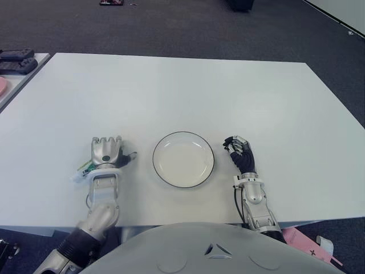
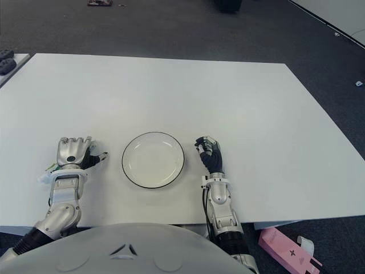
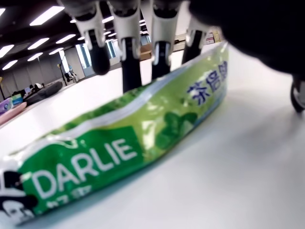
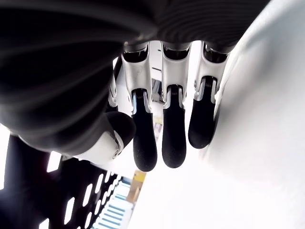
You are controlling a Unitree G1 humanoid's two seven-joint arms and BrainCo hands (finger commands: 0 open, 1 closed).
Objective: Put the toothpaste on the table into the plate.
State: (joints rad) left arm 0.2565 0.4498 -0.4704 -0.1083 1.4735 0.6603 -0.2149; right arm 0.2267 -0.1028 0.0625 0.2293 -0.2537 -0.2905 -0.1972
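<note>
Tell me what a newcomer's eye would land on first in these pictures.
First the white plate with a dark rim, empty, near the front edge of the white table, between the two hands. Next the green toothpaste lying flat on the table under the left hand, whose fingers reach over it without closing on it. The right hand shows to the right of the plate, fingers curled, holding nothing.

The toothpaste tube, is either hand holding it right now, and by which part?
Not gripped yet. The left hand sits over the toothpaste tube, fingers coming down along its middle, tube flat on the table. The right hand, right of the plate, holds nothing.
</note>
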